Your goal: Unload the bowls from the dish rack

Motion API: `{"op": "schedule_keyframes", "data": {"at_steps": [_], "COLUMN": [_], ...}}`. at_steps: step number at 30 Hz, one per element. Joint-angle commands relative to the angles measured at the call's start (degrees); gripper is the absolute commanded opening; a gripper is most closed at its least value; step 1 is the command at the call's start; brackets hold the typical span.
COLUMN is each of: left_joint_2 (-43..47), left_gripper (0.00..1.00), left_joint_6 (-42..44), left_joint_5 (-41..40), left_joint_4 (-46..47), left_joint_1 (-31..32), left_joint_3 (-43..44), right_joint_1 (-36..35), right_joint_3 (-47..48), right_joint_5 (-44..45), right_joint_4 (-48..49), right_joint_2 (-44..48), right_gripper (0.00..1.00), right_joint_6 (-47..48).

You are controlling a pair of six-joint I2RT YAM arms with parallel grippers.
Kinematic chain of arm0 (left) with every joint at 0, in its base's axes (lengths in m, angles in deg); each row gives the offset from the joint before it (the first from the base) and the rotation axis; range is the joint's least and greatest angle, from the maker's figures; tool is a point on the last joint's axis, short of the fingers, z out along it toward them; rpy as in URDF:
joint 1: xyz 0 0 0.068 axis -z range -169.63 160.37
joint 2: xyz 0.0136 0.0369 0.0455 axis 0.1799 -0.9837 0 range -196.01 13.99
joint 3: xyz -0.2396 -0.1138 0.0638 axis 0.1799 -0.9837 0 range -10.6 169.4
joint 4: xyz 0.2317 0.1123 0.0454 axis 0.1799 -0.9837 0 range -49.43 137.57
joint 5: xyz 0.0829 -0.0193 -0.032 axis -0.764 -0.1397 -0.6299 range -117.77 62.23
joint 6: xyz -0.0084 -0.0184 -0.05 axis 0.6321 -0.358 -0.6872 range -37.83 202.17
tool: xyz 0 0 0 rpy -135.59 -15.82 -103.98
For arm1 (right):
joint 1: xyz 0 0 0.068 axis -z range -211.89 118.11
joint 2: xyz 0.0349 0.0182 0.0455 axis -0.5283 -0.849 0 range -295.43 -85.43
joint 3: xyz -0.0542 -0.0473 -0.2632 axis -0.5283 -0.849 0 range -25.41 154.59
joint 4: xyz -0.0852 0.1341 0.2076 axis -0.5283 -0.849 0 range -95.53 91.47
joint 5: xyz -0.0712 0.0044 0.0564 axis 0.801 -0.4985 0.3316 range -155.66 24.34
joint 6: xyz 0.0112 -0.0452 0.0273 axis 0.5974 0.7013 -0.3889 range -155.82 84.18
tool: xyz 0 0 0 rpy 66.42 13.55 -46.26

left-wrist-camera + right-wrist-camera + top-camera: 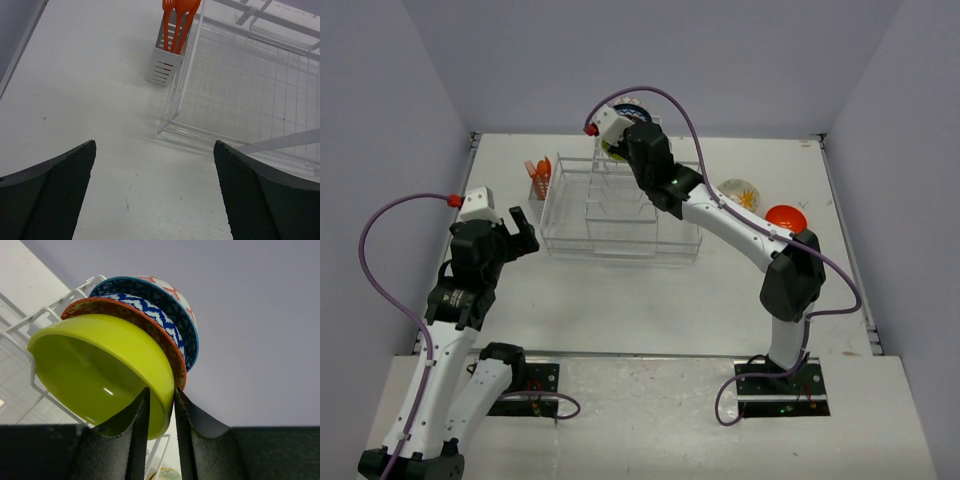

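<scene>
The yellow-green bowl [95, 370] is leaning on edge in the dish rack's [549, 218] far upright slots, its glossy hollow facing the right fingers [141, 407], which are pinching its rim. The left fingers [60, 180] are hanging wide apart beside the rack's near-left corner.

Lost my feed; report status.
Left end effector open beside rack. Right end effector shut on green bowl rim, in rack. Patterned bowl close behind.

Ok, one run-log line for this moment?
right pincer: clamped on round yellow-green bowl rim in white wire dish rack | left pincer: open, over table
</scene>
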State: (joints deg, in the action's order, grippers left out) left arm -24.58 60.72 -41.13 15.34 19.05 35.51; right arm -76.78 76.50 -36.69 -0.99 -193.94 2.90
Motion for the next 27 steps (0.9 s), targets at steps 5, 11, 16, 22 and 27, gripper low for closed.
{"op": "schedule_keyframes", "data": {"at_steps": [5,11,16,22,27], "left_joint_2": [-0.28,-0.28,-0.28,-0.19,-0.28], "left_gripper": [1.00,1.00,1.00,1.00,1.00], "left_joint_6": [1.41,1.41,1.41,1.50,1.50], "left_joint_5": [1.15,1.24,1.24,1.32,1.32], "left_joint_4": [2.35,2.43,2.43,2.52,2.43], "left_joint_1": [-0.51,-0.51,-0.51,-0.51,-0.51], "left_joint_3": [0.12,0.12,0.04,0.04,0.04], "right_joint_1": [-0.29,-0.29,-0.29,-0.29,-0.29], "right_joint_3": [-1.45,-3.20,-3.64,-4.43,-4.61], "right_joint_5": [0.21,0.65,1.18,1.44,1.96], "right_joint_4": [5.70,8.25,9.05,9.84,10.72], "right_joint_2": [0.05,0.32,0.58,1.72,2.51], "right_gripper": [0.22,0.10,0.02,0.00,0.00], "right_joint_6": [1.27,2.76,3.12,3.38,4.17]}}
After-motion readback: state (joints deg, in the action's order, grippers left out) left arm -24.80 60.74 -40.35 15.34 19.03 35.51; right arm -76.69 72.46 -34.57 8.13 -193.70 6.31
